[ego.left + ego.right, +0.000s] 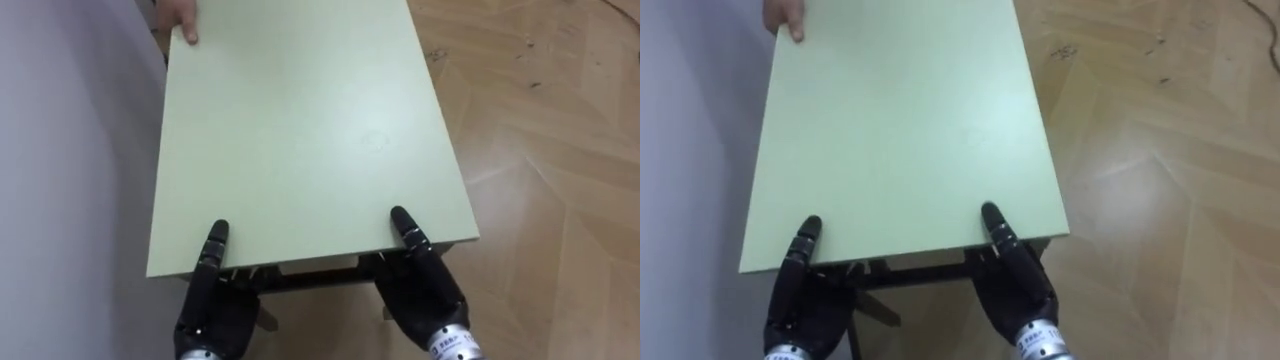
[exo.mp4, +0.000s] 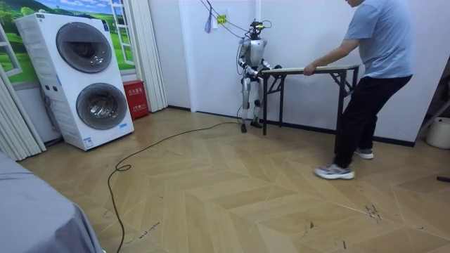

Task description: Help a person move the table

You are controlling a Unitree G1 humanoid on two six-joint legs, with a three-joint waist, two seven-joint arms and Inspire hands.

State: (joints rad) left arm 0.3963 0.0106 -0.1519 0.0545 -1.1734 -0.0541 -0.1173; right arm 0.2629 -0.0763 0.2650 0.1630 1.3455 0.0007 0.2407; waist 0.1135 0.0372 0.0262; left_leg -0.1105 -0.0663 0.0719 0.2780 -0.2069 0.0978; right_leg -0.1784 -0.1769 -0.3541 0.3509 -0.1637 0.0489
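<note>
A pale green table [image 1: 300,130] stretches away from me, its near edge held in both my hands. My left hand [image 1: 210,310] has its thumb lying on the top at the near left and its fingers under the edge. My right hand [image 1: 425,290] grips the near right the same way. At the far left corner a person's hand [image 1: 182,18] rests on the top. In the room view I stand at the table's [image 2: 309,69] left end by the white wall, and the person [image 2: 373,70] leans forward holding the other end.
A grey wall [image 1: 70,150] runs close along the table's left side, with wooden floor [image 1: 540,150] on the right. Across the room stand stacked washing machines [image 2: 77,81], a red box [image 2: 135,98], and a white bucket [image 2: 439,133] by the wall behind the person.
</note>
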